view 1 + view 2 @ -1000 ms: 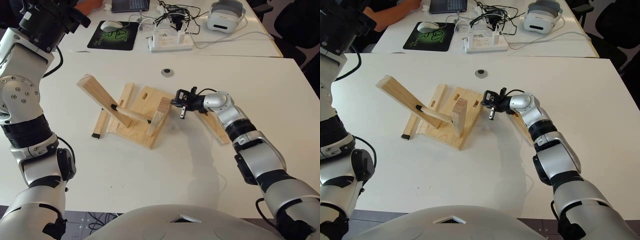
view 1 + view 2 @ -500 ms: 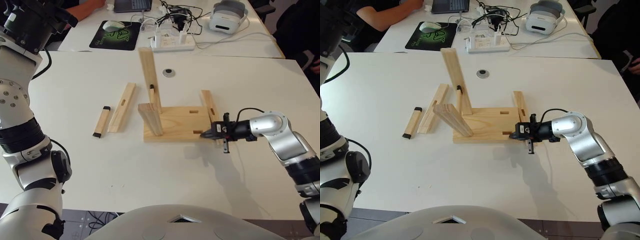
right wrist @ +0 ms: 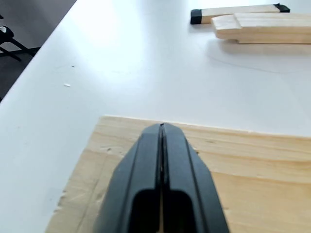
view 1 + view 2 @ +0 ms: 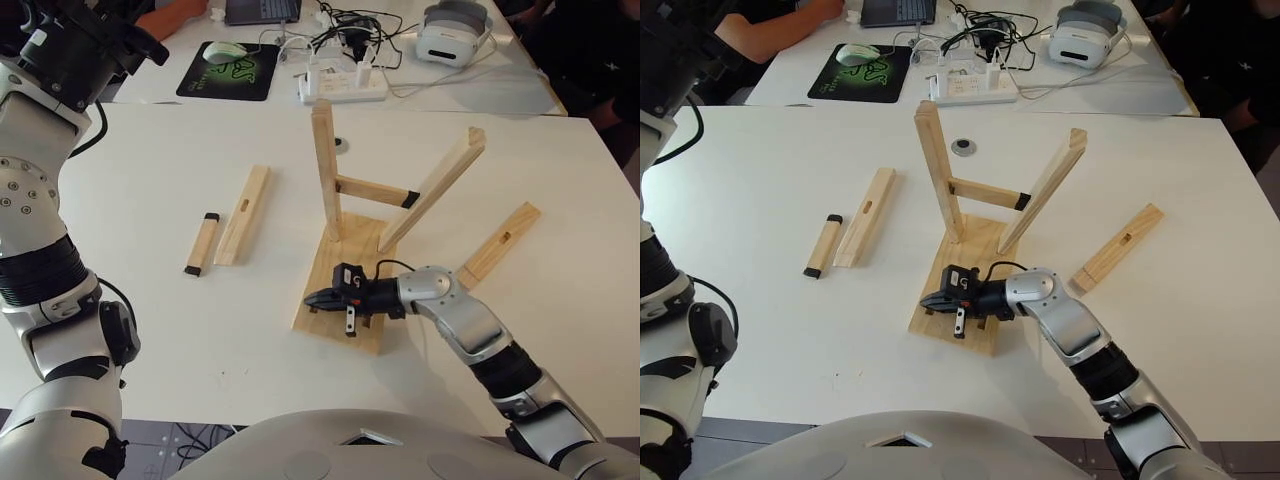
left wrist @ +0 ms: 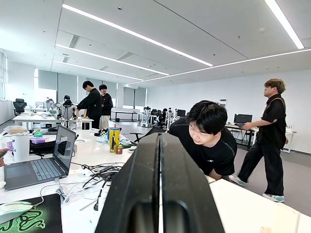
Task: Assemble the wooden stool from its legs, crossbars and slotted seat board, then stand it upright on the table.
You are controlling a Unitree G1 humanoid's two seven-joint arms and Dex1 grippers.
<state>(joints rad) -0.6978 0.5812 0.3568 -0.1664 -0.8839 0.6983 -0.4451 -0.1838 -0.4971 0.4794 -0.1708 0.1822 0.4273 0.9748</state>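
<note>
Mid-assembly: the seat board (image 4: 345, 272) lies flat on the table, with two legs (image 4: 326, 170) and a crossbar (image 4: 372, 190) fitted. The right gripper (image 4: 318, 298), closed and empty, is seen at the board's near edge. A loose leg (image 4: 243, 214) is judged to be needed next.

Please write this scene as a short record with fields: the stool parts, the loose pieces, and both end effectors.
seat board: flat on the table
standing parts: upright leg and tilted leg rise from the board, joined by a crossbar
loose, robot's left: slotted leg with short bar beside it
loose, robot's right: second slotted leg
right end effector: shut, empty, at the board's near end
left end effector: shut, empty
</note>
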